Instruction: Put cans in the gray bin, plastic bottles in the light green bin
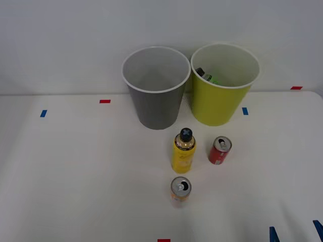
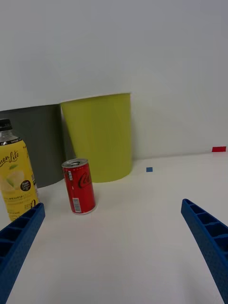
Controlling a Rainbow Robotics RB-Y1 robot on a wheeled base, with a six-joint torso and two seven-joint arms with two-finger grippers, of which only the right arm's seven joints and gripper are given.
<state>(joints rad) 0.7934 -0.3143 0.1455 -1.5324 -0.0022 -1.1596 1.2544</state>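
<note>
The gray bin (image 1: pixel 154 108) (image 2: pixel 38 142) and the light green bin (image 1: pixel 217 103) (image 2: pixel 99 137) stand side by side at the back of the white table. A green plastic bottle (image 1: pixel 206 75) lies inside the light green bin. In front of the bins stand a yellow black-capped bottle (image 1: pixel 183 151) (image 2: pixel 16 178), a red can (image 1: pixel 219 150) (image 2: pixel 79 186) to its right, and a pale orange can (image 1: pixel 180 190) nearer me. My right gripper (image 1: pixel 295 233) (image 2: pixel 113 205) is open and empty at the table's near right, apart from the red can.
Small red tape marks (image 1: pixel 104 101) and blue tape marks (image 1: pixel 245 111) dot the tabletop. A white wall rises right behind the bins. Open tabletop lies between my gripper and the red can.
</note>
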